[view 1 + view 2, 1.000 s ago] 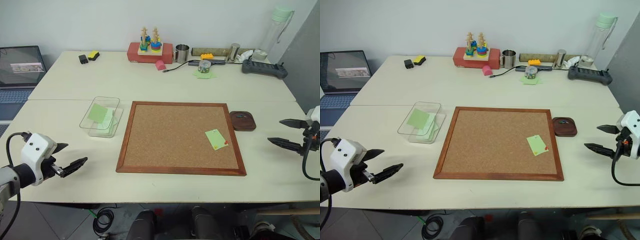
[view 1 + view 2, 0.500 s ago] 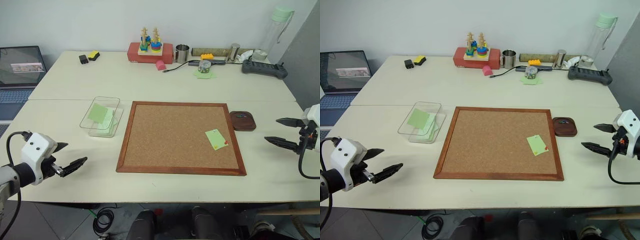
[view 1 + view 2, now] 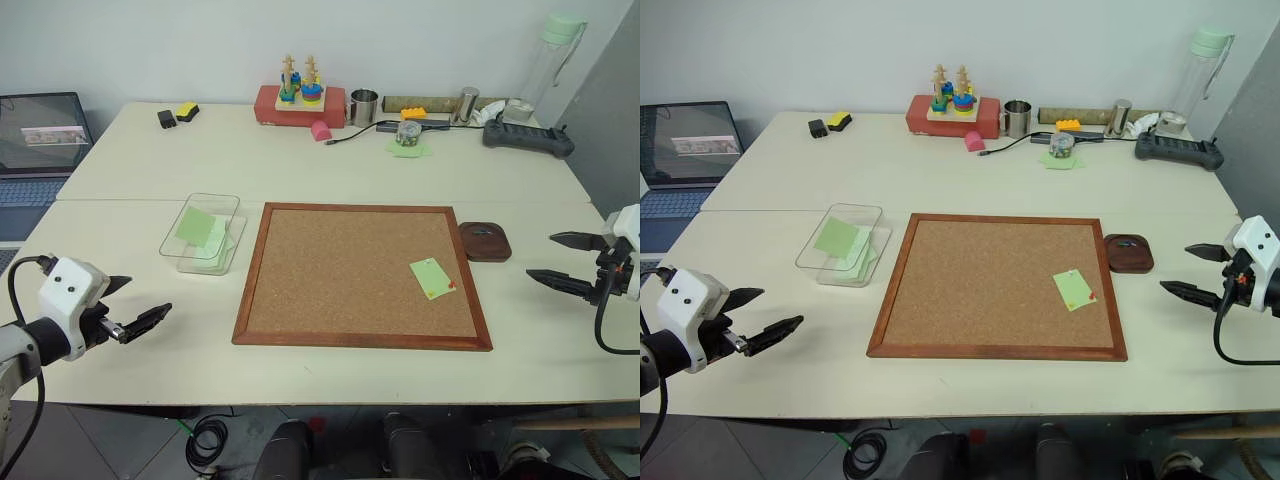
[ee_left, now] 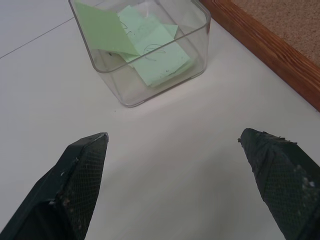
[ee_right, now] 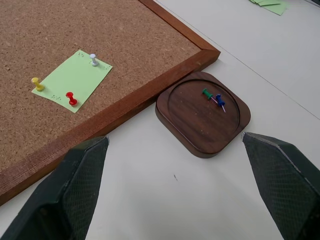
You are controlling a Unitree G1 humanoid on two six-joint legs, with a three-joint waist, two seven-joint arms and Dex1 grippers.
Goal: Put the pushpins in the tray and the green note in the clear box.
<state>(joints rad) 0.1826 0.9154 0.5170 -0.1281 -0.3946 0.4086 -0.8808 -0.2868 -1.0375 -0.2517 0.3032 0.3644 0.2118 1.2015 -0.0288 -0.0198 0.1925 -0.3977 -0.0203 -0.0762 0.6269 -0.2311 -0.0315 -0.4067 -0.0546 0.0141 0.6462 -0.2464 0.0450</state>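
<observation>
Green note (image 5: 73, 80) pinned on corkboard (image 3: 360, 272) by three pushpins (image 5: 71, 98); both jaws wide open, empty

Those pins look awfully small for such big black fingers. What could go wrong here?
Three pushpins pin the green note to the corkboard; the open right gripper has wide fingers and might miss or fling one, or crease the paper.

The tray sits tight against the corkboard's frame and already holds two pins, so a bump could spill them.

The clear box lies left of the board, by the open left gripper, and the thin note may slip on the way.
</observation>
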